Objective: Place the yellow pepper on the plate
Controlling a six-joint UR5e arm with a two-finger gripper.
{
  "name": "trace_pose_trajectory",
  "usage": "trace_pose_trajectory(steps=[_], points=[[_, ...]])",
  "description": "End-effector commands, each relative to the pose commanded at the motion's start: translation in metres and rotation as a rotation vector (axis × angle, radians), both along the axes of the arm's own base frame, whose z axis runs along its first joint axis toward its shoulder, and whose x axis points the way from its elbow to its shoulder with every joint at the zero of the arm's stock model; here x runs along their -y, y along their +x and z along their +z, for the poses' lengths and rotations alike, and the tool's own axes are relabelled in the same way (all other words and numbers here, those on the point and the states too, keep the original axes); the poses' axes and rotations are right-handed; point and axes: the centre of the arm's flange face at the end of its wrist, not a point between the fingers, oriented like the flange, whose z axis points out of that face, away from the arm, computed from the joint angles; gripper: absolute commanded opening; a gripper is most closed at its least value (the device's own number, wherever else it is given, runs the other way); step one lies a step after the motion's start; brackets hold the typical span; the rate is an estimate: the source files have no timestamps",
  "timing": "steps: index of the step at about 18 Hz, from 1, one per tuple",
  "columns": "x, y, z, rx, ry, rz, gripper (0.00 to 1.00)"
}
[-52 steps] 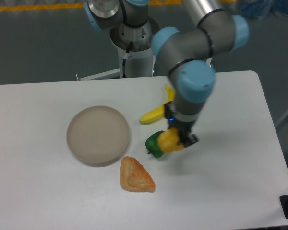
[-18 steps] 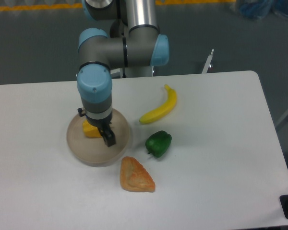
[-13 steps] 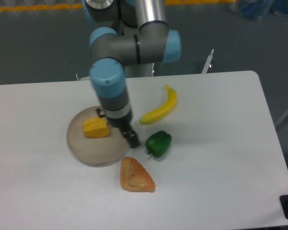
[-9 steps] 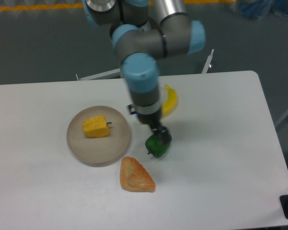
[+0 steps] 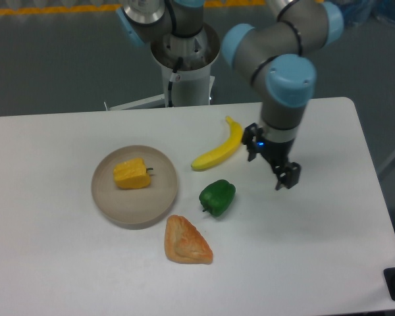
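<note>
On the plate (image 5: 122,207) lies the yellow pepper (image 5: 131,174). The tool (image 5: 283,172) hangs empty over the desk (image 5: 329,237), right of the banana (image 5: 218,151); it gapes.

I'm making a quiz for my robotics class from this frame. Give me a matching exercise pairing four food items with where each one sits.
Things:
1. yellow pepper
2. banana
3. green pepper
4. pastry

Places:
A. nearest the table's front edge
B. on the plate
C. between banana and pastry
D. farthest back, left of the gripper

Pairs: 1-B, 2-D, 3-C, 4-A
</note>
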Motion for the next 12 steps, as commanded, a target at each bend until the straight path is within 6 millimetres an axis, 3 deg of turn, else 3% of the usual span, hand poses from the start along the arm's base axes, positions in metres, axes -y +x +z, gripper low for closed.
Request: trace_pose_trajectory(steps=[12], points=[[0.0035,-0.0018,0.0009,-0.035,-0.033,-0.028,1.0]])
